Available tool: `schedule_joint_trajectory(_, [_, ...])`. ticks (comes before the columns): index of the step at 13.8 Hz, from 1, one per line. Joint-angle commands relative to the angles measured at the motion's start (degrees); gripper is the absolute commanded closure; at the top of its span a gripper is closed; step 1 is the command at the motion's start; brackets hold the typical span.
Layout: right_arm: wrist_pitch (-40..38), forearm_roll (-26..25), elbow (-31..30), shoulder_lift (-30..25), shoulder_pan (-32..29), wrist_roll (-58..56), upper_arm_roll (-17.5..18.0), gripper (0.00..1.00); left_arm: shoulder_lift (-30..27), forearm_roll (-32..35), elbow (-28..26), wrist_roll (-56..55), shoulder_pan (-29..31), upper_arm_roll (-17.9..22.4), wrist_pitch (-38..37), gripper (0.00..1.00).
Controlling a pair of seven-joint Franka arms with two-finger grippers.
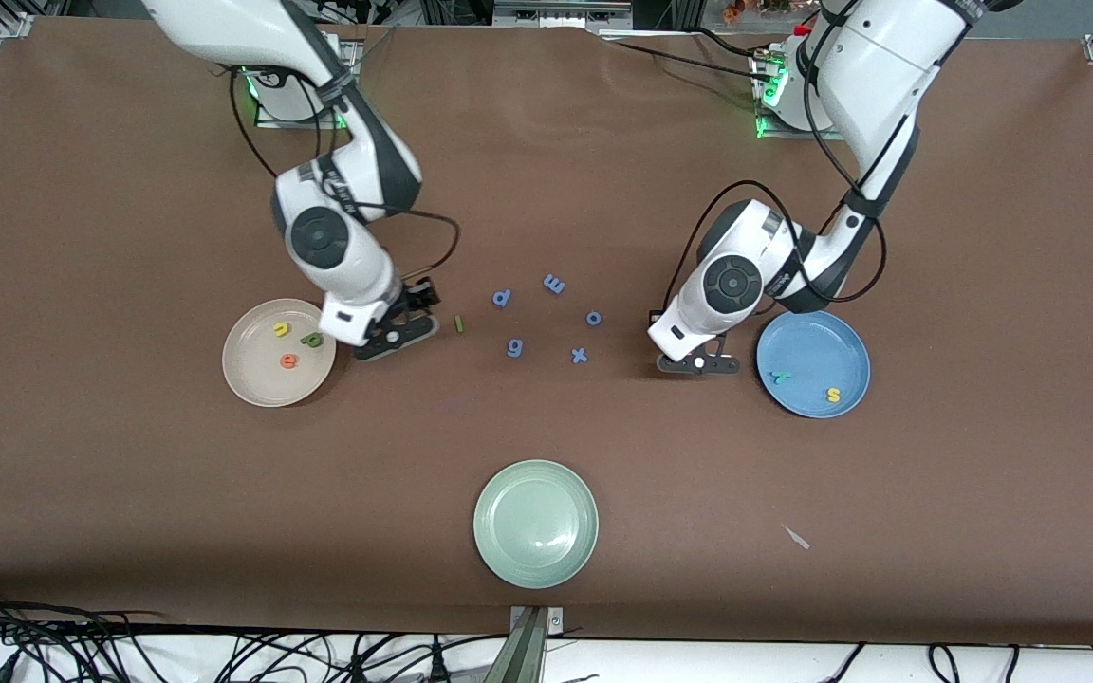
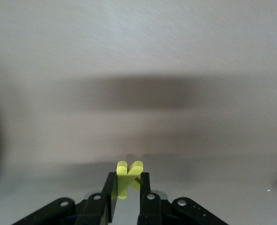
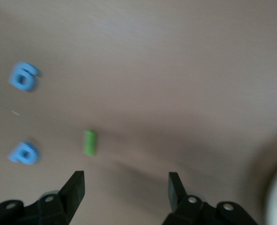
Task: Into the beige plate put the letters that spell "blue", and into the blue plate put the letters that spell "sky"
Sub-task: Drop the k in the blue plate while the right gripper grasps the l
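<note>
My left gripper (image 2: 127, 183) is shut on the yellow k (image 2: 129, 174). It hangs low over the table (image 1: 694, 363) beside the blue plate (image 1: 812, 346), which holds the teal y (image 1: 779, 377) and the yellow s (image 1: 832, 395). The k is hidden in the front view. My right gripper (image 3: 126, 180) is open and holds nothing, low over the table (image 1: 404, 327) between the beige plate (image 1: 243, 379) and the thin green l (image 1: 459, 323) (image 3: 90, 142). In the beige plate lie the yellow u (image 1: 281, 329), the green b (image 1: 311, 339) and the orange e (image 1: 289, 360).
Several all-blue letters (image 1: 514, 348) lie scattered mid-table between the two grippers; two of them (image 3: 23, 76) show in the right wrist view. A pale green plate (image 1: 535, 523) sits nearer the front camera. A small pale scrap (image 1: 796, 537) lies toward the left arm's end.
</note>
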Motion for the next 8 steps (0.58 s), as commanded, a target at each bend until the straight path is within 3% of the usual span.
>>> schedule_joint_trajectory(1, [4.32, 0.72, 2.44, 4.75, 1.93, 2.97, -0.21, 0.20, -2.44, 6.08, 4.16, 3.10, 1.70, 0.33, -10.75, 1.00])
schedule_joint_trajectory(5, [7.22, 0.54, 1.83, 6.60, 3.96, 5.09, -0.39, 0.23, -4.28, 10.94, 4.78, 12.75, 7.58, 0.24, -14.92, 1.00])
schedule_joint_trajectory(6, [8.71, 0.45, 0.96, 6.78, 3.96, 5.09, -0.39, 0.28, -4.37, 10.94, 4.78, 15.30, 9.51, 0.16, -15.01, 0.90])
schedule_joint_trajectory(7, [10.12, 0.45, 0.34, 6.87, 3.96, 5.09, -0.30, 0.34, -4.37, 10.94, 4.61, 16.37, 10.31, 0.07, -15.01, 0.37])
schedule_joint_trajectory(8, [10.40, 0.45, 0.33, 7.13, 4.04, 5.09, -0.39, 0.42, -4.46, 10.94, 4.61, 16.56, 10.41, 0.07, -15.01, 0.00])
